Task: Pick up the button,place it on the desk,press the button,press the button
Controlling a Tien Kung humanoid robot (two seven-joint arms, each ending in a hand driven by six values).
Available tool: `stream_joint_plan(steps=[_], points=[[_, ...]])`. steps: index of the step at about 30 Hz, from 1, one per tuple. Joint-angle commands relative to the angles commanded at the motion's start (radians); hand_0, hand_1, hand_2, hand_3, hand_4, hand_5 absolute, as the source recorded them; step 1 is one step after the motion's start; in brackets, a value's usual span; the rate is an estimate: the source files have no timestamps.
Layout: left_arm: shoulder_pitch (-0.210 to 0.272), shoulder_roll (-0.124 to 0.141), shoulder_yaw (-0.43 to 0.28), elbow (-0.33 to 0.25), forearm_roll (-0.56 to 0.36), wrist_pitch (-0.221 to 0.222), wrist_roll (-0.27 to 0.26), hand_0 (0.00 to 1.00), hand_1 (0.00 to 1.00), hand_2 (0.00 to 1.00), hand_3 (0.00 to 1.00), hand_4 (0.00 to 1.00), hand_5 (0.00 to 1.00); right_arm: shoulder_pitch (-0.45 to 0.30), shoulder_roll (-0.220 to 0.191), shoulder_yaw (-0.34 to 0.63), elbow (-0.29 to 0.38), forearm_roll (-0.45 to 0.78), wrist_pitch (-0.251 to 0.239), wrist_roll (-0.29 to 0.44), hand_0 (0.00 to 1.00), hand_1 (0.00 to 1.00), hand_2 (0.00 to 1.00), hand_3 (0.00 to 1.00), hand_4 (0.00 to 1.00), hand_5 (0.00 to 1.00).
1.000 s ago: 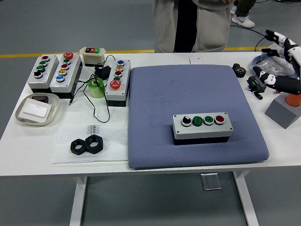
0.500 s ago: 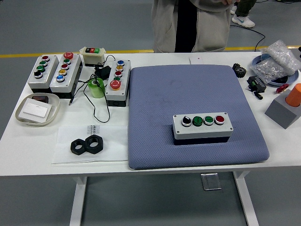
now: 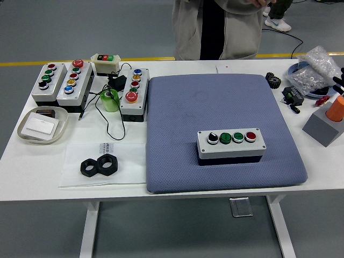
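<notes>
Now on the pad (image 3: 204, 97), front right: one box (image 3: 231, 144), four buttons, untouched. Back at the right edge after pulling clear out of view: a sliver of right hand (image 3: 339, 80), grip impossible to tell. Presses likely pending. Far left: four spare boxes (image 3: 133, 94), two nuts (image 3: 100, 166).

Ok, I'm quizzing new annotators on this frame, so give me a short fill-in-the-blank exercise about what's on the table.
1. The button box on the blue pad has ____ controls in a row.
2. The control at its right end is coloured ____.
3. The two black nuts lie to the ____ of the pad.
4. The green tape roll stands ____ the pad.

Missing words: four; red; left; off
</notes>
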Motion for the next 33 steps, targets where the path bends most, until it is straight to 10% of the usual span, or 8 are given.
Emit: stream_joint_plan(steps=[33], points=[[0.031, -0.004, -0.097, 0.004, 0.139, 0.005, 0.034, 0.766, 0.829, 0.871, 0.832, 0.634, 0.998, -0.04, 0.005, -0.018, 0.005, -0.011, 0.004, -0.031, 0.902, 0.821, 0.877, 0.849, 0.618, 0.38]])
